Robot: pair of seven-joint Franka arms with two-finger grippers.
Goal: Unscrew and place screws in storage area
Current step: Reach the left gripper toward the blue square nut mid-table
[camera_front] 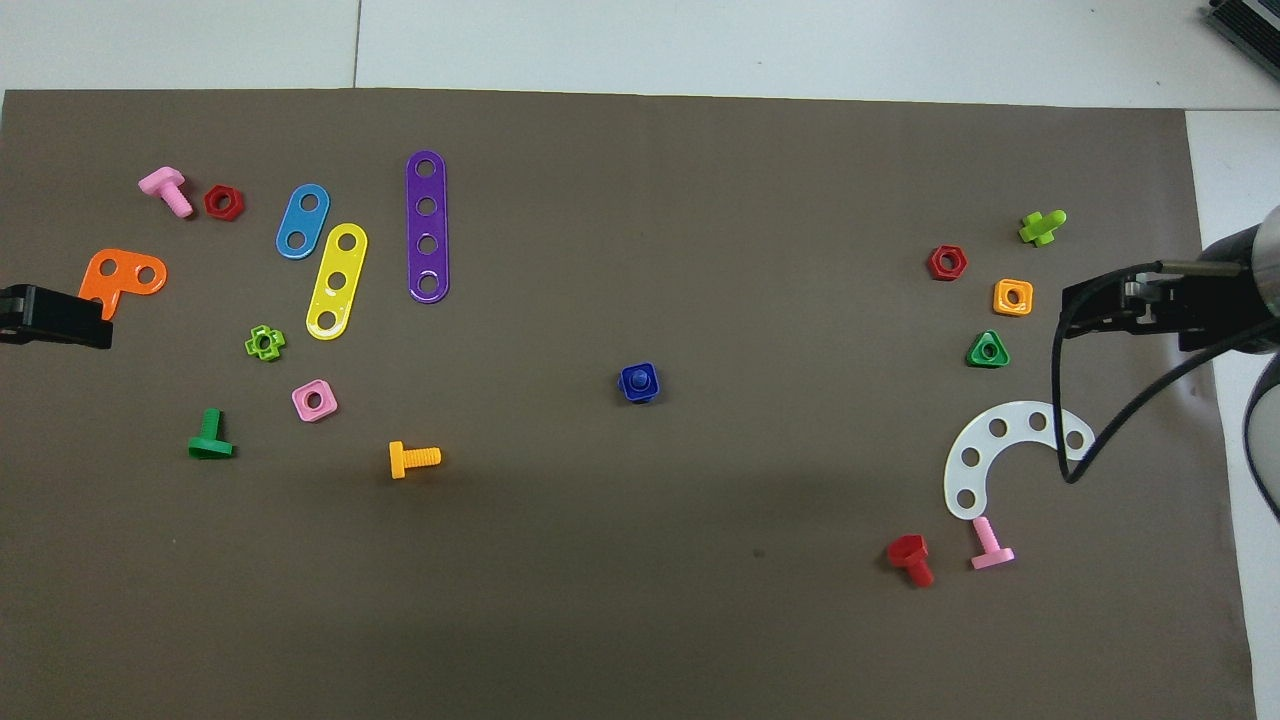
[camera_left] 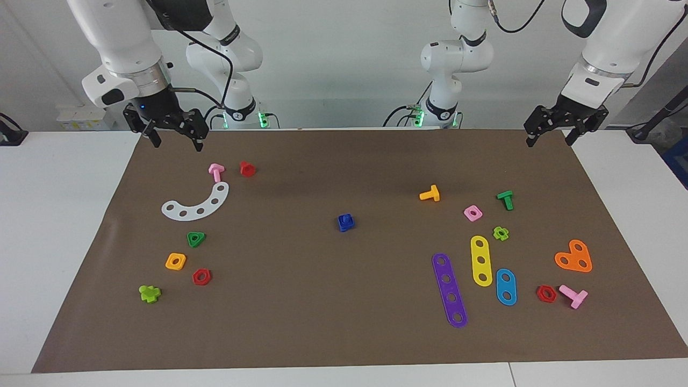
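Centrally: blue screw [camera_left: 345, 222] | seated in nut | shaft up

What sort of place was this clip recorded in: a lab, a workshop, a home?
Most likely a robotics lab bench. Two arms stand at a white table covered by a brown mat, with plain white walls around them. Mixed toy parts lie on the mat, such as a white strip and a blue bolt.

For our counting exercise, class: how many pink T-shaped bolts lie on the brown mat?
2. One pink bolt lies beside the white curved strip, toward the right arm's end; the other pink bolt lies beside a red hex nut, toward the left arm's end. None seems hidden.
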